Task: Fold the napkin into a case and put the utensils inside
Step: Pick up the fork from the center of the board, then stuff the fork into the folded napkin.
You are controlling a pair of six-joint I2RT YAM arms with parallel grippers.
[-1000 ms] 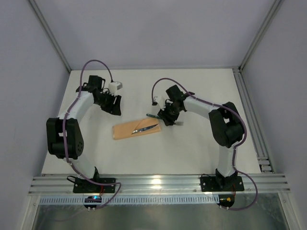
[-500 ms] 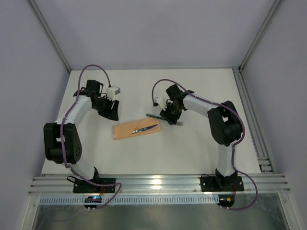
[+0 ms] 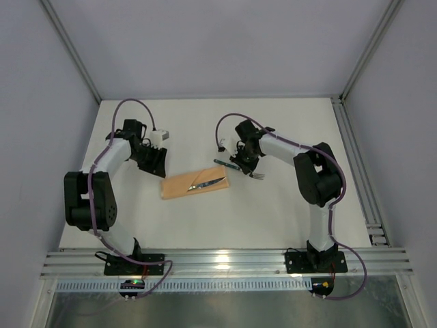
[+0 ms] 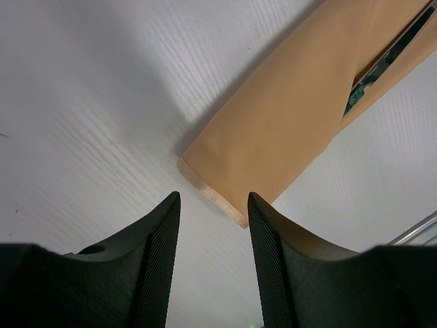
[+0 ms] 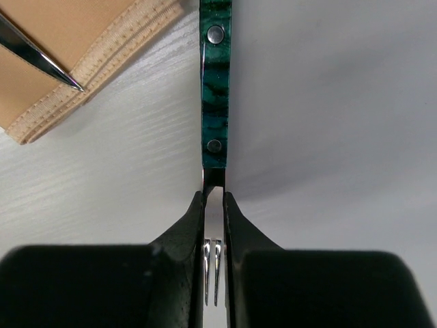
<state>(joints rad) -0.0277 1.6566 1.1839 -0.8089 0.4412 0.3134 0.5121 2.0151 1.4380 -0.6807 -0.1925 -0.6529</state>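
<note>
**Fork clamped by right gripper; left gripper open at the case end**

Top view, left to right. The left gripper (image 3: 161,169) is seen at about 10 o'clock of the case (image 3: 183,186), just beside its left end. In the left wrist view the left gripper (image 4: 213,201) is shown with jaws apart and nothing held between them; the near corner of the case (image 4: 287,130) sits right at the gap. The left gripper is clear of the table (image 3: 205,123).

The case is laid flat near the table centre, its long axis running roughly 8 to 2 o'clock. The knife (image 3: 207,183) is laid on the right half of the case; its green handle is partly tucked under a fold in the left wrist view (image 4: 355,101), with the blade tip toward 2 o'clock.

The fork (image 3: 257,175) is found at about 2 o'clock of the case's right end, apart from the cloth. The right gripper (image 3: 240,164) is set over its middle. In the right wrist view the right gripper (image 5: 214,199) is clamped tight on the metal neck of the fork (image 5: 216,89), green handle toward 12 o'clock, tines toward 6 o'clock between the fingers. Whether the fork is lifted cannot be told.
</note>
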